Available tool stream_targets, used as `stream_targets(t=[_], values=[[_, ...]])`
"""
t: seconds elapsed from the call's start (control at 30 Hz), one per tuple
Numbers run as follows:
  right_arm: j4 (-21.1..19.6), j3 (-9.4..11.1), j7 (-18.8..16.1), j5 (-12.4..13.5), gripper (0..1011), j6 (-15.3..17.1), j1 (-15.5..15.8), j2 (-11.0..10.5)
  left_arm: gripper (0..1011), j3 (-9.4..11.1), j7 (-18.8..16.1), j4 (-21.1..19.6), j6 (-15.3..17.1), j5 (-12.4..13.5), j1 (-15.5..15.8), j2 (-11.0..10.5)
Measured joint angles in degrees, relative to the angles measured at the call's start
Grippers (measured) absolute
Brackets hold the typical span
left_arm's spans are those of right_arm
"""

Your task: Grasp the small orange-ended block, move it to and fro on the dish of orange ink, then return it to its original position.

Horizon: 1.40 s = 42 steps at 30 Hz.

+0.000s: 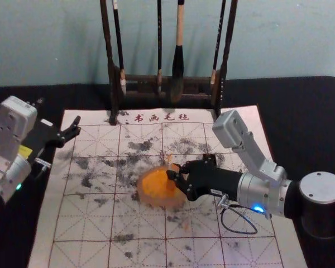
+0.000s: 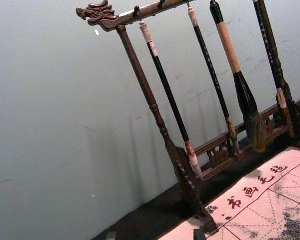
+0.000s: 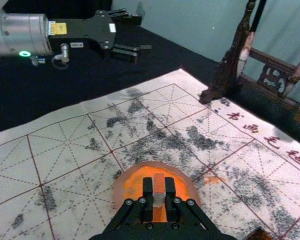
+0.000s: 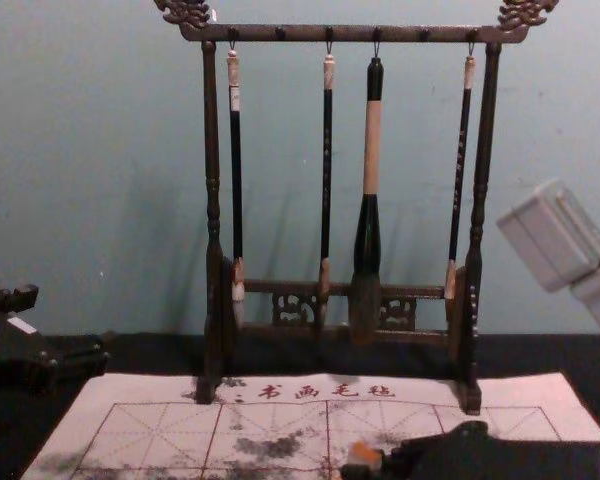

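The small block with a pale, translucent body and an orange end (image 3: 159, 186) is in your right tool (image 1: 175, 174), which reaches in from the right of the head view over the round, shallow dish of orange ink (image 3: 119, 192). The tool is closed to the block's width, one black finger on either side. You appear to be at the inking step, with the return still to do. Keep the grip firm but no tighter than needed, and hold the wrist at one angle, so the block's lower face meets the ink evenly. Make the strokes short, slow and level, and turn back before the pale rim; catching it could twist the block or drag the dish along the white, red-gridded felt mat (image 1: 81, 226). Press lightly, since too much force might spill ink or push the block up through the grip.

As for its lie, the block sits centrally between the fingertips, its orange end showing above them in the wrist view. Whether its underside touches the ink, you cannot tell from here. Your left tool (image 1: 73, 129) is parked over the black-covered surface (image 1: 304, 106) at the left, its fingers spread wide, holding nothing.
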<state>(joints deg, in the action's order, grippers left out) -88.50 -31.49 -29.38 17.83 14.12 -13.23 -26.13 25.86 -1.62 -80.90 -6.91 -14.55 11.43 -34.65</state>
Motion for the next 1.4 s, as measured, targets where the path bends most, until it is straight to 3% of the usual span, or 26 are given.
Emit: stream_targets(t=[0.77,1.4], values=[[1.8,-2.9,0.2,-0.7,127,0.3,-2.1,2.3,1001,0.0,0.0,0.0,0.0,0.0,0.0,0.0],[5.3,-2.7,1.8,-1.9,127,0.6,-4.4,5.2,1001,0.0,0.0,0.0,0.0,0.0,0.0,0.0]])
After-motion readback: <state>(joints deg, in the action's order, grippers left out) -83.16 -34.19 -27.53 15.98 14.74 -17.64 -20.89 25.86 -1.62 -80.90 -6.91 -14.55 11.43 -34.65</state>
